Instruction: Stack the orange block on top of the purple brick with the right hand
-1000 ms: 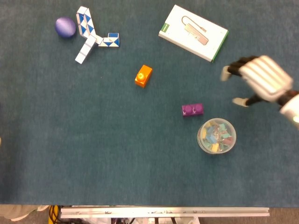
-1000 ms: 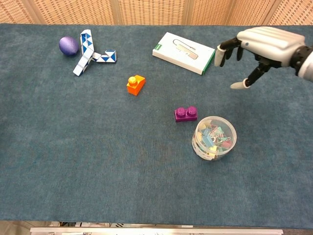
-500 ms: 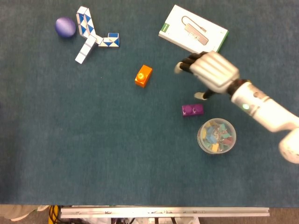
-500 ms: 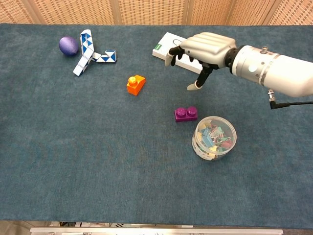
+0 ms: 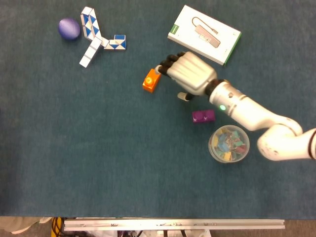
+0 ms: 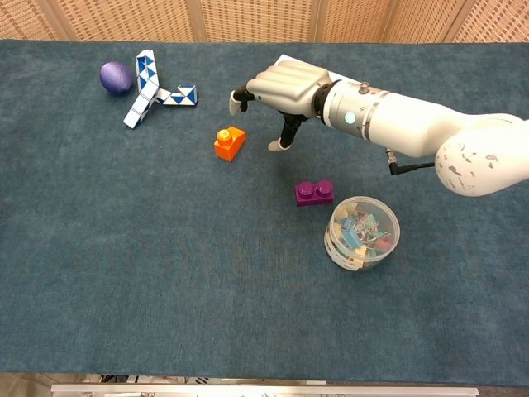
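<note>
Teal felt-like tabletop [image 6: 149,273], woven tan panels [image 6: 248,18] behind. Orange block [image 5: 151,80] lying on cloth, well apart from purple brick [image 5: 203,116] beside clip tub [image 5: 229,143]. Right hand [image 5: 188,74] above block, fingers spread, holding nothing; left hand unseen

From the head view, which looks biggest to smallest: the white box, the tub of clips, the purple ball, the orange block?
1. White box
2. Tub of clips
3. Purple ball
4. Orange block, close to the ball in size, so the last two are unsure.
</note>
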Robot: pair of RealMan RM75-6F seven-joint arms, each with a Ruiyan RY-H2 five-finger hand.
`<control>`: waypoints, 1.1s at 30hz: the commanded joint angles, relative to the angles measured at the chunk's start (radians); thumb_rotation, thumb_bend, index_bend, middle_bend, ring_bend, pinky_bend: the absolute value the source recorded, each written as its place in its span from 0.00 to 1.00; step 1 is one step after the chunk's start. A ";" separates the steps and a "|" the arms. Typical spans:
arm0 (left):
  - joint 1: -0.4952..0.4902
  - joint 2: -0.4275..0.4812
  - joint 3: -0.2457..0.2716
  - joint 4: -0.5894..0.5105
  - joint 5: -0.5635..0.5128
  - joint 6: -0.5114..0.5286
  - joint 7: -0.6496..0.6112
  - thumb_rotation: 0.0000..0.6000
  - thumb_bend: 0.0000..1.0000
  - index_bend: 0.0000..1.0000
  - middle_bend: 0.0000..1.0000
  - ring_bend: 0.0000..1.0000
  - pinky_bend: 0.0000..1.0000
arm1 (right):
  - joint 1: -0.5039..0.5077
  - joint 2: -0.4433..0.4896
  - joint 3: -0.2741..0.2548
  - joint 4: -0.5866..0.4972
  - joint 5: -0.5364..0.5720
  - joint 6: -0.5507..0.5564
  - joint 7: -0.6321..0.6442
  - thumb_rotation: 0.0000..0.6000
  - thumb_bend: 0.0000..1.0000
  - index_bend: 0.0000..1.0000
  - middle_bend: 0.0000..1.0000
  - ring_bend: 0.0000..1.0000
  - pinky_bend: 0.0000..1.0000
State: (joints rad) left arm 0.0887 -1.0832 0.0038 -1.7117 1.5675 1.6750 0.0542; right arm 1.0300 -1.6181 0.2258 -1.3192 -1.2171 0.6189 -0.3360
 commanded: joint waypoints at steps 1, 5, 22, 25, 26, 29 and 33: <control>0.003 0.002 -0.001 0.002 -0.002 0.004 -0.004 1.00 0.24 0.33 0.33 0.29 0.18 | 0.029 -0.032 0.001 0.035 0.021 -0.010 -0.024 1.00 0.18 0.26 0.28 0.22 0.31; 0.008 0.005 -0.001 0.003 -0.002 0.009 -0.010 1.00 0.24 0.33 0.33 0.29 0.18 | 0.061 -0.071 0.000 0.083 0.045 -0.020 -0.044 1.00 0.18 0.26 0.28 0.22 0.31; 0.024 0.011 -0.005 0.013 -0.010 0.023 -0.028 1.00 0.24 0.33 0.33 0.29 0.18 | 0.179 -0.223 -0.010 0.297 0.160 -0.068 -0.138 1.00 0.19 0.26 0.28 0.22 0.31; 0.026 0.012 -0.005 0.015 -0.011 0.022 -0.029 1.00 0.24 0.33 0.33 0.29 0.18 | 0.191 -0.239 -0.014 0.328 0.179 -0.076 -0.149 1.00 0.19 0.26 0.28 0.22 0.31; 0.026 0.011 -0.005 0.016 -0.011 0.022 -0.029 1.00 0.24 0.33 0.33 0.29 0.18 | 0.196 -0.246 -0.016 0.340 0.187 -0.079 -0.153 1.00 0.19 0.26 0.28 0.22 0.31; 0.028 0.011 -0.007 0.018 -0.012 0.023 -0.031 1.00 0.24 0.33 0.33 0.29 0.18 | 0.209 -0.263 -0.020 0.370 0.200 -0.088 -0.164 1.00 0.19 0.26 0.28 0.22 0.31; 0.033 0.011 -0.008 0.019 -0.014 0.030 -0.035 1.00 0.24 0.33 0.33 0.29 0.18 | 0.226 -0.281 -0.022 0.401 0.215 -0.103 -0.169 1.00 0.19 0.26 0.28 0.22 0.30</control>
State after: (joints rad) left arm 0.1214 -1.0719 -0.0039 -1.6924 1.5538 1.7044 0.0193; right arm 1.2511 -1.8946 0.2044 -0.9232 -1.0061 0.5207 -0.5029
